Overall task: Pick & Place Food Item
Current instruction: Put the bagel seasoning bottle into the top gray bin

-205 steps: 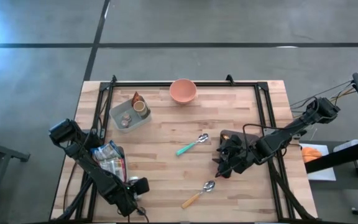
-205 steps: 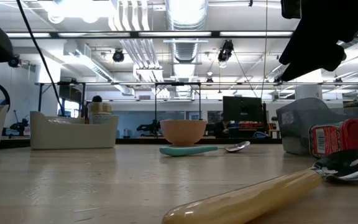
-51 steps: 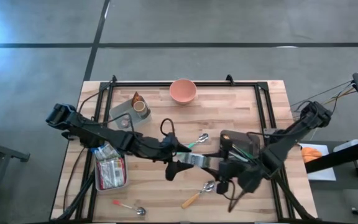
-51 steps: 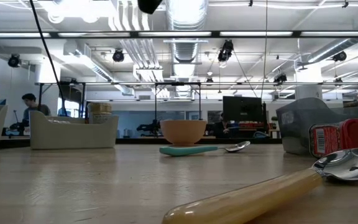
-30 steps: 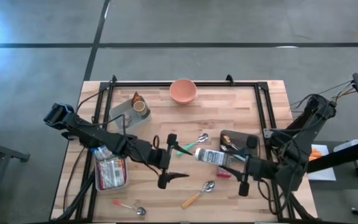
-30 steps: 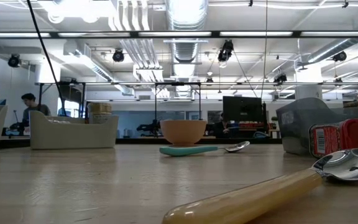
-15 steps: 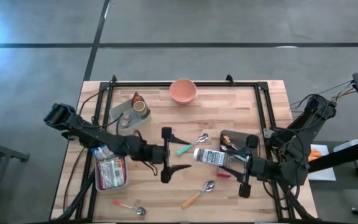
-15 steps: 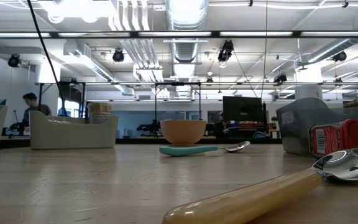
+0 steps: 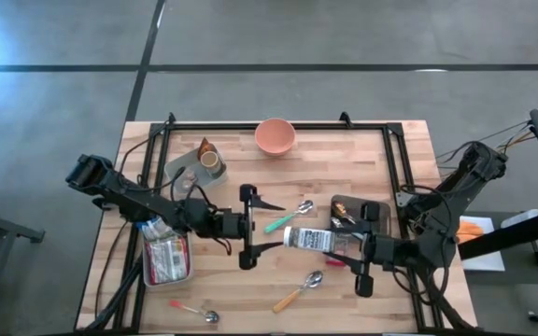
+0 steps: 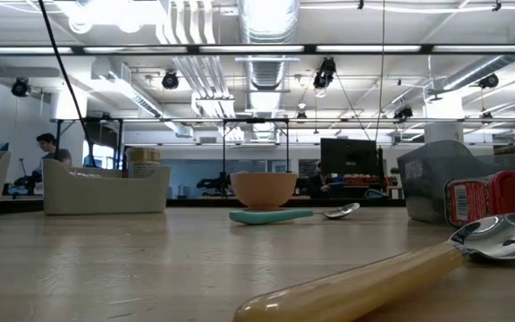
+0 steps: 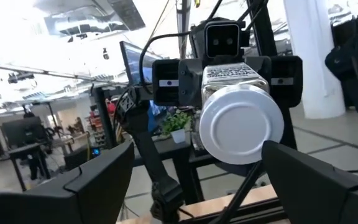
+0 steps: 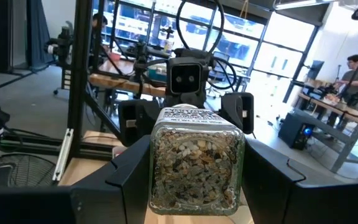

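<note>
A glass jar (image 9: 311,239) with a white lid (image 11: 241,127) and a grainy filling (image 12: 194,165) hangs level above the table's middle, lid toward the table's left. My right gripper (image 9: 332,241) comes from the table's right and is shut on it. My left gripper (image 9: 281,227) points level at the lid from the left and stands open. Its fingertips are just short of the lid, one on either side, and touch nothing. Neither gripper shows in the low view. My right gripper pinches the jar's glass body (image 12: 157,168) between its two fingers (image 11: 166,81), on opposite sides. The fingers come level from the table's right and lie along the jar. The jar is lifted clear of the table and lies level, its lid pointing away from the gripper.
A pink bowl (image 9: 275,136) stands at the far edge and a grey bin (image 9: 197,170) with a cup at far left. A tray of packets (image 9: 166,254) is at left, a dark bin (image 9: 358,210) under the right arm. Three spoons lie about: teal (image 9: 288,219), yellow (image 9: 297,292), red (image 9: 192,311).
My left gripper has tipped up from pointing downward until its open fingers point level at the jar's lid. My right gripper has risen and now holds the jar level and clear of the table.
</note>
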`<state>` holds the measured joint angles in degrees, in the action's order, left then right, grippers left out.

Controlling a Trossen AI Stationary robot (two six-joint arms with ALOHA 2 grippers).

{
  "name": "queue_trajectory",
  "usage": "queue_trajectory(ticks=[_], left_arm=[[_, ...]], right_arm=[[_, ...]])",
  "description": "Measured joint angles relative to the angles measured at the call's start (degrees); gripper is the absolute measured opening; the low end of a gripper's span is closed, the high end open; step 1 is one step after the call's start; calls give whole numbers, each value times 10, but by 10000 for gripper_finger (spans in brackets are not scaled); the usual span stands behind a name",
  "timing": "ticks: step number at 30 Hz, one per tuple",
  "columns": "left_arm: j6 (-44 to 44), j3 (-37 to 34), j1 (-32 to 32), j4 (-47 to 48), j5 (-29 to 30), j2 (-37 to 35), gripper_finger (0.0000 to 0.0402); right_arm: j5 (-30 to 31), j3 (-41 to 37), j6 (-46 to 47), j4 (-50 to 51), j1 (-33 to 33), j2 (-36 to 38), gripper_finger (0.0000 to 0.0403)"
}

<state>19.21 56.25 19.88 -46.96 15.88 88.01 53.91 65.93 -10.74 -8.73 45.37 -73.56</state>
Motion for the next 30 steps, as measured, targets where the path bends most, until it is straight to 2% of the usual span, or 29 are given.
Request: queue_trajectory(ticks=[8, 14, 21, 30], left_arm=[[-32, -1, -3, 9, -30, -1, 354], [-30, -1, -3, 33, -78, 0, 354], [-26, 1, -3, 31, -85, 0, 354], [-27, 1, -6, -7, -86, -1, 354]], right_arm=[[-11, -1, -1, 2, -15, 0, 194], [-3, -1, -5, 6, -10, 6, 194], [-3, -1, -3, 11, -9, 10, 194], [-35, -14, 11, 4, -19, 10, 193]])
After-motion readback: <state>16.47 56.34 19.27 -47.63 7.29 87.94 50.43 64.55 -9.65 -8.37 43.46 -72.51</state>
